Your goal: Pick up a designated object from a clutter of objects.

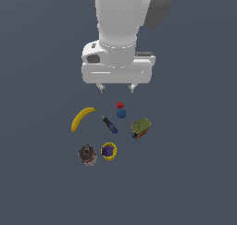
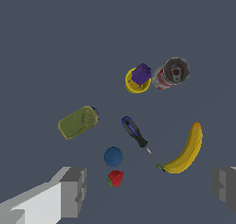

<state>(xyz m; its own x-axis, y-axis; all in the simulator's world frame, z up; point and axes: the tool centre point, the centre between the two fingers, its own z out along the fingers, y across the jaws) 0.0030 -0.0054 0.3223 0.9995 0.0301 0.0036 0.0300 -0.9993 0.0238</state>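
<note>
The designated object, a tiny dark purple cube (image 1: 108,150) (image 2: 141,74), rests on top of the yellow cup (image 1: 109,157) (image 2: 132,85). My gripper (image 1: 117,87) (image 2: 150,191) hangs open above the clutter, over the far side near the red strawberry (image 1: 120,105) (image 2: 115,178). Nothing is between its fingers. The cube lies well apart from the gripper, on the near side of the clutter in the exterior view.
A blue ball (image 1: 121,113) (image 2: 113,156) sits beside the strawberry. A blue-handled screwdriver (image 1: 109,125) (image 2: 134,132) lies mid-clutter, a yellow banana (image 1: 82,118) (image 2: 186,150) on the exterior view's left, a green-brown box (image 1: 140,128) (image 2: 77,122) on its right. A dark round can (image 1: 87,155) (image 2: 171,73) stands next to the cup.
</note>
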